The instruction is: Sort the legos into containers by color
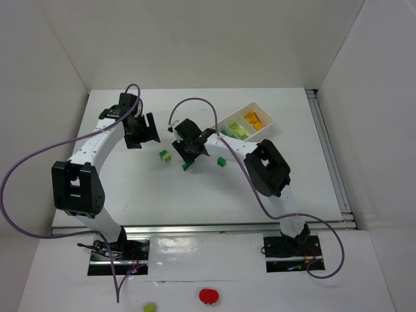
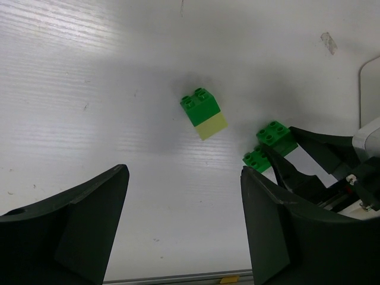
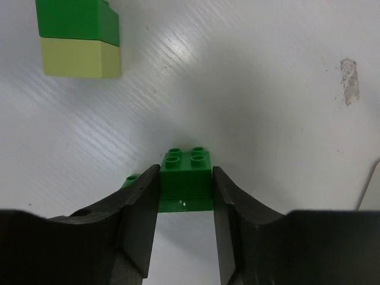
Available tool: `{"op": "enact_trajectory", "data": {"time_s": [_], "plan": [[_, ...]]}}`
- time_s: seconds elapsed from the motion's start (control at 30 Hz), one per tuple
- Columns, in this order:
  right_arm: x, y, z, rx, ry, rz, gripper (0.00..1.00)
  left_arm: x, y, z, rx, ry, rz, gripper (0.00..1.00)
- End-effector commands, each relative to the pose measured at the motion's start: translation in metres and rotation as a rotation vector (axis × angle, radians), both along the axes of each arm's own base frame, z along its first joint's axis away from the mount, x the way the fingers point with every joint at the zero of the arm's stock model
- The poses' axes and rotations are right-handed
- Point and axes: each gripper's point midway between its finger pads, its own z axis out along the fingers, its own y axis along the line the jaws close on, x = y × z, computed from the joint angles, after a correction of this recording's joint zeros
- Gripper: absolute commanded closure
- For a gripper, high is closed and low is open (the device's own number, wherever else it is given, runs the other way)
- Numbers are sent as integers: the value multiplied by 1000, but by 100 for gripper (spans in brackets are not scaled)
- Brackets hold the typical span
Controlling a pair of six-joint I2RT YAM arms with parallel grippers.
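My right gripper point(image 3: 186, 181) is shut on a dark green brick point(image 3: 186, 169) low over the table; a second dark green piece point(image 3: 132, 179) sticks out under it at the left. In the top view this gripper point(image 1: 188, 158) and brick point(image 1: 188, 165) are mid-table. A dark green brick stacked on a pale lime one point(image 3: 80, 38) lies just left of it point(image 1: 165, 156) point(image 2: 203, 114). Another dark green brick point(image 1: 221, 160) lies to the right. My left gripper point(image 2: 184, 196) point(image 1: 146, 132) is open and empty, left of the stack. The white tray point(image 1: 229, 119) holds lime and orange-yellow bricks.
The held brick point(image 2: 274, 136) and the right gripper's fingers point(image 2: 320, 157) show at the right of the left wrist view. White walls enclose the table. A flat red round thing point(image 1: 208, 296) and a lime brick point(image 1: 149, 307) lie off the table near the arm bases.
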Motion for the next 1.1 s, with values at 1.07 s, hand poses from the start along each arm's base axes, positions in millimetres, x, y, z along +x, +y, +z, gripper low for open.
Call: {"op": "enact_trajectory", "data": {"time_s": [1.07], "plan": [[30, -54, 170, 662, -24, -289, 77, -14, -131, 56, -635, -132, -148, 19]]}}
